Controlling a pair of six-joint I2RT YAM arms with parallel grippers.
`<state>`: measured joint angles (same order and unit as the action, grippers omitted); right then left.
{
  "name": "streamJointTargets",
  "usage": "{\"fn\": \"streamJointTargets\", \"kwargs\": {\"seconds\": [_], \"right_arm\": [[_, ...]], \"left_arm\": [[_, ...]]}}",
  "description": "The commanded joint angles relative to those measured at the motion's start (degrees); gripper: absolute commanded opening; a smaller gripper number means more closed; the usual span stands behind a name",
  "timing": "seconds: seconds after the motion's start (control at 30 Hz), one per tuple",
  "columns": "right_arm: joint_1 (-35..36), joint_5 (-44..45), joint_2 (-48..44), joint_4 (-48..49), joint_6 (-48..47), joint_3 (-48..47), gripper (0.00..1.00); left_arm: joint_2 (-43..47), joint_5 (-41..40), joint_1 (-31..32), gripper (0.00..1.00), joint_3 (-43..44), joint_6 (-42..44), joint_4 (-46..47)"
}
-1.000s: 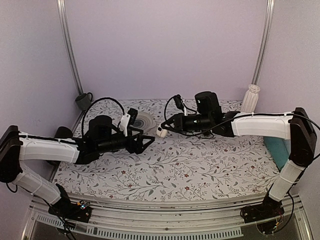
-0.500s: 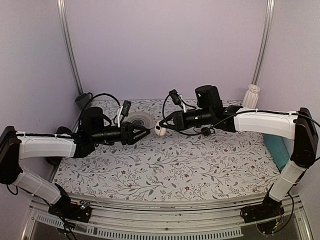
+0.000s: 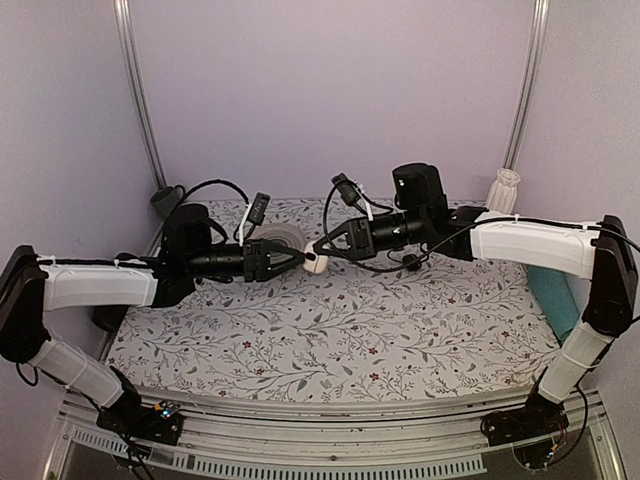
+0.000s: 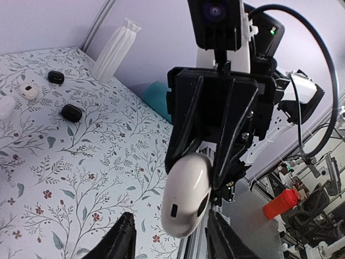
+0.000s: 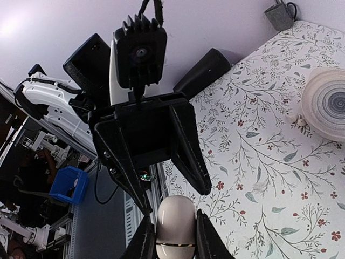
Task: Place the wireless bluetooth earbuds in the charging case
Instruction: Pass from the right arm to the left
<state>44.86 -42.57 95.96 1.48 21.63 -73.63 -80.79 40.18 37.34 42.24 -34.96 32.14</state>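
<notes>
The white glossy charging case (image 3: 316, 264) hangs closed in the air above the flowered cloth, with my right gripper (image 3: 325, 253) shut on its sides. In the right wrist view the case (image 5: 175, 229) sits pinched between the fingers of that gripper (image 5: 173, 218). My left gripper (image 4: 170, 217) faces it from the left. Its fingers stand either side of the case's (image 4: 186, 197) free end, open, with a gap on each side. Two tiny white pieces that look like the earbuds (image 5: 296, 118) lie on the cloth beside a ridged disc.
A ridged white disc (image 3: 281, 241) lies at the back left. Small black rounded pieces (image 4: 71, 112) and a cream one (image 4: 27, 91) lie under the right arm. A white fluted vase (image 3: 502, 195) and a teal object (image 3: 556, 300) are at the right.
My left gripper has swung up until its fingers flank the case, and its jaws have narrowed. My right gripper has carried the case slightly left and stayed shut on it.
</notes>
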Motion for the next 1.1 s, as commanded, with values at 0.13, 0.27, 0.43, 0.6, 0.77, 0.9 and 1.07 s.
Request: {"fn": "streamJointTargets", "kwargs": {"seconds": [0.13, 0.27, 0.43, 0.6, 0.77, 0.9, 1.07], "right_arm": [[-0.2, -3.8, 0.8, 1.3, -0.7, -3.7, 0.04], [-0.2, -4.0, 1.4, 1.2, -0.9, -4.5, 0.04], [-0.2, -5.3, 2.4, 0.5, -1.1, -5.6, 0.04], [-0.2, -6.1, 2.9, 0.4, -1.3, -5.7, 0.04], [-0.1, -7.9, 3.3, -0.1, -1.8, -5.9, 0.04], [-0.1, -8.7, 3.4, -0.6, -2.0, -6.2, 0.04], [-0.1, -8.8, 3.7, -1.1, -2.2, -6.7, 0.04]], "left_arm": [[-3.0, 7.2, -0.5, 0.40, 3.0, -2.5, 2.7], [-3.2, 8.1, -0.5, 0.33, 3.0, -3.0, 3.4], [-3.1, 9.3, -0.6, 0.32, 3.1, -3.9, 4.4], [-2.8, 9.6, -0.5, 0.31, 2.6, -5.1, 6.0], [-2.5, 10.2, -0.5, 0.33, 2.6, -5.8, 7.2], [-2.2, 10.8, -0.5, 0.32, 2.6, -6.2, 7.4], [-2.5, 11.6, -0.5, 0.25, 2.4, -6.9, 8.5]]}}
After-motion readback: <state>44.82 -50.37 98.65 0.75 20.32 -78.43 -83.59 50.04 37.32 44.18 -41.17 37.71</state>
